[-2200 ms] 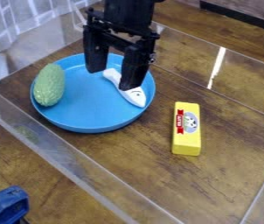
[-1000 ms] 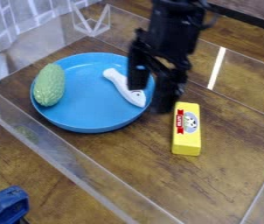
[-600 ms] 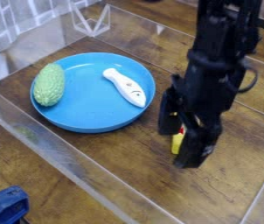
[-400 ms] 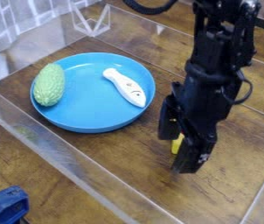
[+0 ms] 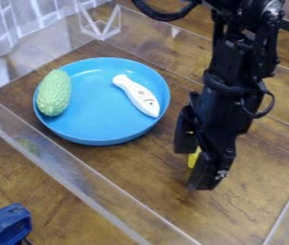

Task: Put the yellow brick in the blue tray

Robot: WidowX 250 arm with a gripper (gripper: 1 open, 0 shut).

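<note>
"On the right of the surface (image 5: 96, 177), where is the yellow brick (image 5: 194, 154)?"

"Mostly hidden under the tool (image 5: 202, 163), which is open around or above it; I can't tell which."

"Any writing?"

"None I can read; its label is covered. The blue tray (image 5: 94, 125) sits left, holding a green oval object (image 5: 55, 93)."

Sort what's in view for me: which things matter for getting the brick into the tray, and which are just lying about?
Part of the job:
- small yellow brick
- round blue tray
- black robot gripper

Just lying about:
- green textured oval object
- slim white object
- crumpled blue object
</note>
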